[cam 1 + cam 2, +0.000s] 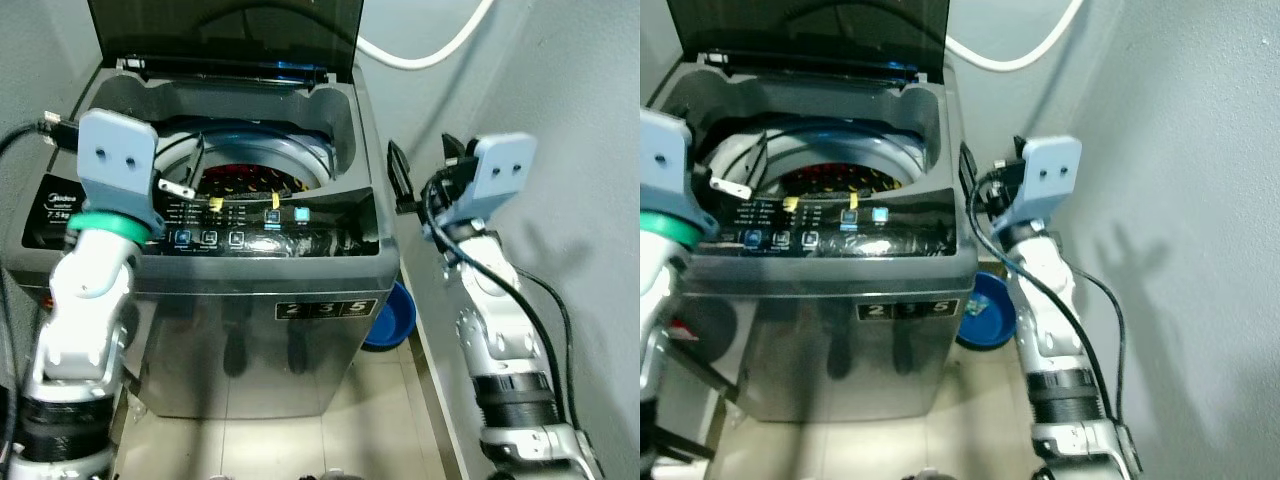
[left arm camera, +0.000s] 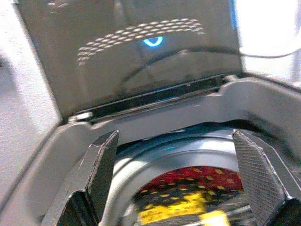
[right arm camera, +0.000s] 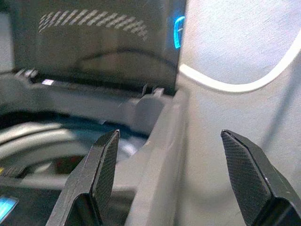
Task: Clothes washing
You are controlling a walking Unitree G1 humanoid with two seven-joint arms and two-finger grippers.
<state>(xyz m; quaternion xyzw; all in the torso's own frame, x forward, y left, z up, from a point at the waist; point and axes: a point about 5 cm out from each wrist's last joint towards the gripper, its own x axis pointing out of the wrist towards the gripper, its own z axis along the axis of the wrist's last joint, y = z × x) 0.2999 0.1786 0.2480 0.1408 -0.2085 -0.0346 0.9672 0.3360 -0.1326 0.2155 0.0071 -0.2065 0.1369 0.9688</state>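
**Washer open, clothes in drum, both claws empty**

The left gripper (image 2: 171,181) hangs over the washing machine's (image 1: 250,330) front left corner, fingers apart, aimed into the drum. The red and yellow clothes (image 1: 240,180) lie just ahead and below, so this arm is nearer. The right gripper (image 3: 174,176), fingers apart, straddles the right edge. The lid (image 1: 225,30) stands raised. The depth of the load is hidden.

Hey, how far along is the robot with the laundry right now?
Done: the washing machine has its lid up, and red, black and yellow clothes lie in the drum. In hand: nothing is gripped; the left gripper hovers open over the drum, and the right gripper is open beside the machine's right edge. Left: closing the lid and using the control panel.
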